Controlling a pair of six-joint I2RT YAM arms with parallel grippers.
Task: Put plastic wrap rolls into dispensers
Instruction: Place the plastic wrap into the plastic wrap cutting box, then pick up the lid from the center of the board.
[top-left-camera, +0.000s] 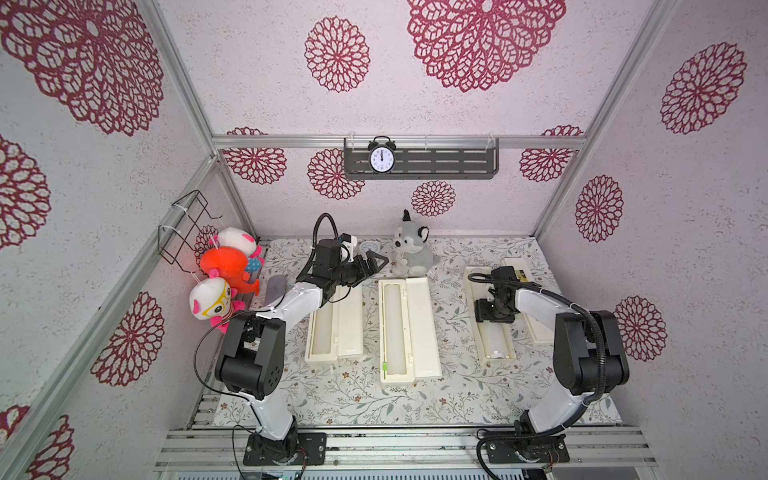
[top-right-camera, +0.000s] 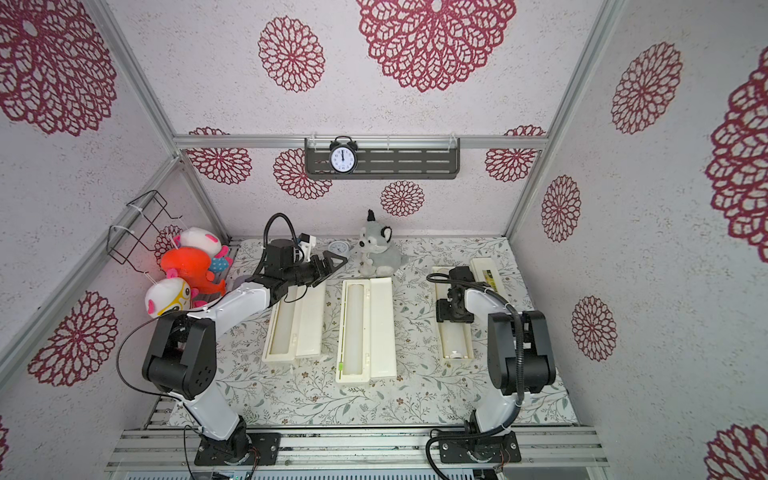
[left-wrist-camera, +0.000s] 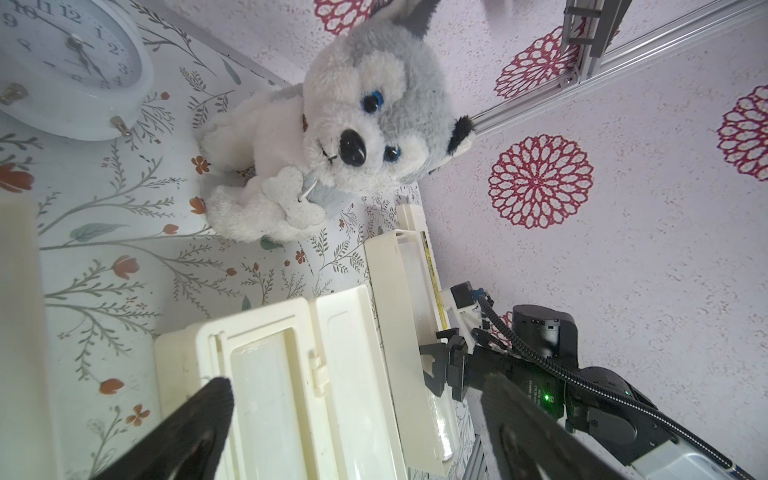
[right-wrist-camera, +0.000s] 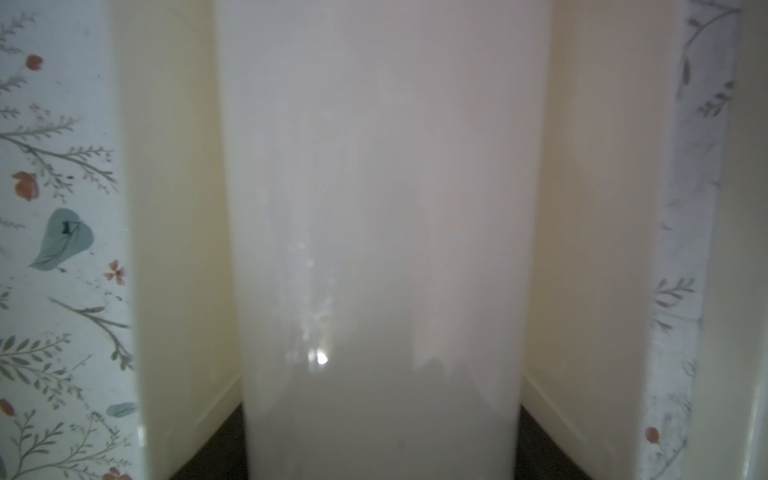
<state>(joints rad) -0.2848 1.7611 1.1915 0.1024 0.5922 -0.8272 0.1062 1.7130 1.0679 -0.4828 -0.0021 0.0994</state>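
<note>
Grip: right gripper (top-left-camera: 495, 311) is down over right dispenser (top-left-camera: 478, 332), jaws closed on roll (right-wrist-camera: 374, 228) at about mid-length. In the right wrist view dark fingers (right-wrist-camera: 540, 457) sit flush on both flanks, with no gap showing. Roll lies between the trough walls; whether it rests on the floor I cannot tell. Lid (top-left-camera: 536, 332) lies open flat on the outer side, partly under the arm.

Left gripper (top-left-camera: 376, 262) is spread wide and empty, above the far end of left dispenser (top-left-camera: 332, 358), pointing toward plush dog (top-left-camera: 409, 249).

Handling, my reading:
- Roll is light and kept stiff lengthwise by its cardboard core.
- Film skin is glossy, likely slick, and soft enough to dent or snag.
- Best hold is across the diameter near the middle, so neither end dips.
- Pinch should be moderate.

Axis: roll runs front to back, parallel to its trough, far end angled slightly toward centre. The near end shows its core by the near wall.

Left roll (top-left-camera: 322, 328) and middle roll (top-left-camera: 394, 328) lie in their troughs, the latter in middle dispenser (top-left-camera: 411, 381). Both lids are open.
</note>
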